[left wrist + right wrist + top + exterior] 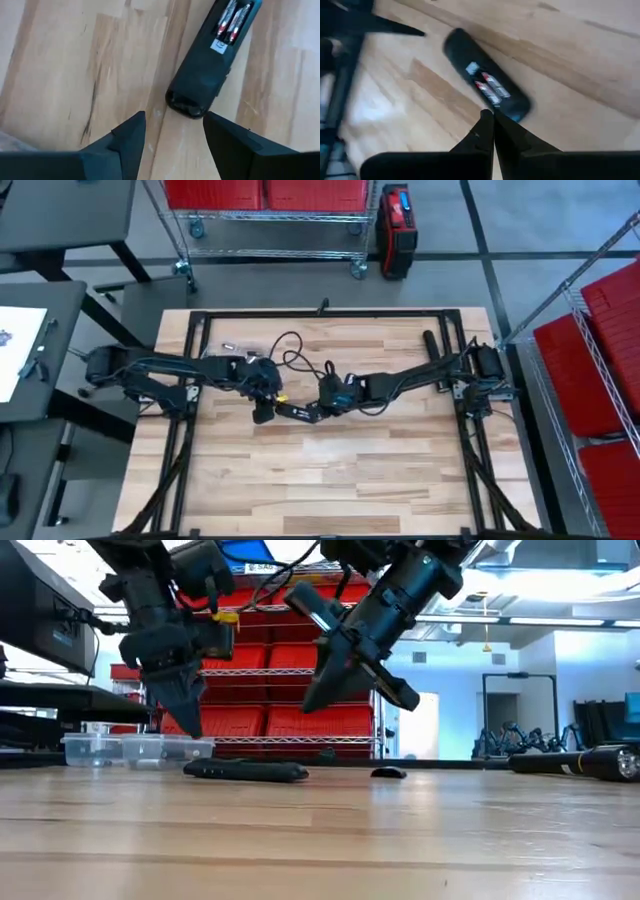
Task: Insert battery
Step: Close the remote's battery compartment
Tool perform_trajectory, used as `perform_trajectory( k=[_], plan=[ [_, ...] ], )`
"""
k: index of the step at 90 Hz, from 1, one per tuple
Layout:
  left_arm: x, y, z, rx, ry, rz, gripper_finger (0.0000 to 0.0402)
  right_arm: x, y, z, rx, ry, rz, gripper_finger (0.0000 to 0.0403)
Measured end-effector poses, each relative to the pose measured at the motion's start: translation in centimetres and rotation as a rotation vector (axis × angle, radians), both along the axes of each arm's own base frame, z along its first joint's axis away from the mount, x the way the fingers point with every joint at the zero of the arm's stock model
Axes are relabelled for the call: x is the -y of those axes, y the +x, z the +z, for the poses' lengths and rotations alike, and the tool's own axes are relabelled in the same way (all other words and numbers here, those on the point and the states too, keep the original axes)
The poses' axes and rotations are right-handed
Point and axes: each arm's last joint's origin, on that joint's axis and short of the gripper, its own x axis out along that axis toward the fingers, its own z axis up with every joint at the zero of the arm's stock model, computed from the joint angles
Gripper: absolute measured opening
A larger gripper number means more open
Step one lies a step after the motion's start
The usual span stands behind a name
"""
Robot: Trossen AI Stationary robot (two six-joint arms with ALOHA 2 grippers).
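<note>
Meanwhile left gripper (172, 132) hovering wide open over remote (212, 60), batteries (231, 22) showing; right gripper (493, 125) hanging pinched shut, empty; cover (388, 773) lying nearby

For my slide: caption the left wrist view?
Open left pincer hovers over a remote with two batteries seated, on the table.

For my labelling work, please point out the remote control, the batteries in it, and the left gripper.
remote control (200, 75), left wrist view, its dark back.
batteries (232, 20), left wrist view, in the open compartment.
left gripper (172, 137), left wrist view, between its open fingertips.
</note>
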Motion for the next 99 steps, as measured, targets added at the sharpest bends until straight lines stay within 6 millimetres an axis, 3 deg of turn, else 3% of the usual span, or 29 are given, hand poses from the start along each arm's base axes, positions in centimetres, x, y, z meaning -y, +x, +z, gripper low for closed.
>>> perform_trajectory(
  k=[14, 28, 37, 54, 67, 73, 88, 99],
  plan=[
    [0.0, 0.1, -0.4, -0.017, -0.004, 0.003, 0.0179, -0.7, 1.5, -1.8, 0.09, 0.093, -0.006, 0.0],
    [0.0, -0.1, -0.4, -0.031, -0.006, -0.002, 0.0179, -0.9, 1.6, -1.6, 0.105, 0.0, 0.098, 0.0],
    [0.1, -0.4, -0.1, -0.037, -0.008, 0.0, 0.0179, 0.3, 0.4, 0.1, 0.038, -0.078, 0.156, 0.0],
    [0.0, -0.1, 1.6, 0.11, 0.005, 0.008, 0.0179, 4.5, -3.9, 3.5, -0.202, -0.136, 0.151, 0.0008],
    [-0.1, 1.4, 2.4, 0.286, -0.022, 0.056, 0.0179, 8.0, -7.4, 5.5, -0.32, -0.153, 0.181, 0.0066],
    [-0.2, 2.3, 2.4, 0.35, -0.045, 0.069, 0.0179, 9.7, -8.7, 5.5, -0.333, -0.144, 0.203, 0.0102],
    [-0.5, 5.3, 2.1, 0.428, -0.043, 0.056, 0.0179, 13.8, -11.4, 3.4, -0.331, -0.088, 0.227, 0.0188],
    [-0.8, 8.7, 1.8, 0.396, 0.118, 0.009, 0.0179, 15.8, -12.9, 0.8, -0.285, -0.02, 0.242, 0.0226]
  ],
)
